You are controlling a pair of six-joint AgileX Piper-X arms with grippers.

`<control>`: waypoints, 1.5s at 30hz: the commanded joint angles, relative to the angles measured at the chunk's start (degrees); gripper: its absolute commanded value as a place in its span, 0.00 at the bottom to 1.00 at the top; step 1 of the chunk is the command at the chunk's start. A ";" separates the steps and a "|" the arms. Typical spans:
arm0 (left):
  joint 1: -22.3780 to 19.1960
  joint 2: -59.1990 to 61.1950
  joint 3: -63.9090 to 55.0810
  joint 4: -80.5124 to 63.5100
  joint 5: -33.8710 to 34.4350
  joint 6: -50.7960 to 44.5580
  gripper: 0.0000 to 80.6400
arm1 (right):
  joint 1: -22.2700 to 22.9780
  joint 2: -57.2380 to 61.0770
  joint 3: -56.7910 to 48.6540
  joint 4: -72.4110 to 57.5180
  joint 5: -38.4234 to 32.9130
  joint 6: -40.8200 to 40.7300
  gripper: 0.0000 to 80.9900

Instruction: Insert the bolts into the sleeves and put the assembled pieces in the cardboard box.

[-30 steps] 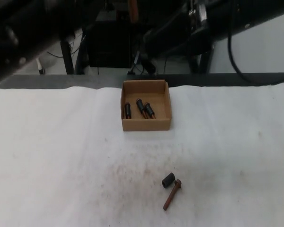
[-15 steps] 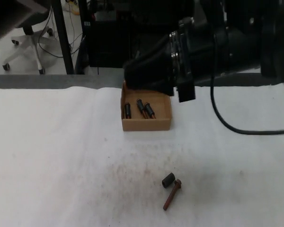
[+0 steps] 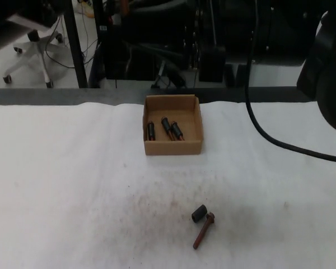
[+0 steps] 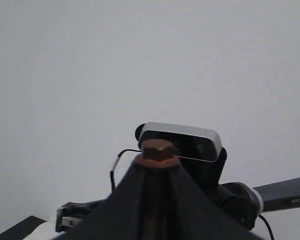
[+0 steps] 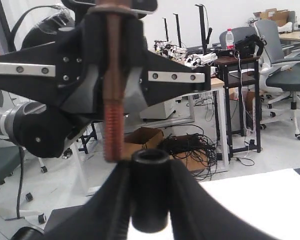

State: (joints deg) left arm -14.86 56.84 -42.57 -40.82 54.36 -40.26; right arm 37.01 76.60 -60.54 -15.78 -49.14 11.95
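My L gripper (image 4: 157,172) is clamped on a bolt (image 4: 157,151). The shank is pinched crosswise btwn the fingertips, and the rusty hex head stands proud of the jaws on one side. Straight out past the tips, facing me, is my other arm's wrist camera (image 4: 182,142).

My R gripper (image 5: 150,175) is closed round a black sleeve (image 5: 150,200), also held across the fingertips. Its open mouth stands clear of the jaws. The L gripper sits directly ahead of the R jaws, tip to tip w/ them, and close.

The bolt's threaded end sticks out the far side of the L jaws and points at the sleeve. Its tip is approx level w/ the sleeve's mouth, just off to one side of the bore, so it's not inside. Can't tell if the tip touches the rim. Shank and sleeve run approx parallel.

On the bench the cardboard box (image 3: 173,148) sits on the white cloth (image 3: 61,185) w/ three assembled pieces (image 3: 167,129) lying inside. On the near side of the box, well apart from it, are a loose sleeve (image 3: 199,213) and a loose bolt (image 3: 204,230). The bolt's head end is just beside the sleeve, contact unclear. Where these sit vs. my jaws I can't tell. An arm (image 3: 331,61) shows at the bench's edge, side unknown, w/ a black cable (image 3: 269,137) trailing over the cloth.
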 commanded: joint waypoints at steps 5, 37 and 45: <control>0.67 -0.14 -0.81 -0.54 -1.58 0.43 0.00 | 0.41 -0.64 -0.24 0.81 -0.65 -0.75 0.01; 0.54 0.55 -0.84 1.55 0.93 0.41 0.00 | 1.09 -0.64 -0.35 1.43 -0.41 -3.80 0.01; 0.54 0.55 -0.68 1.65 1.58 1.72 0.00 | 1.09 -0.64 -0.35 1.43 -0.41 -3.80 0.01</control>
State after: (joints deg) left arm -14.36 57.39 -42.91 -38.89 55.32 -38.95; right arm 38.03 76.60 -60.57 -13.44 -49.27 7.92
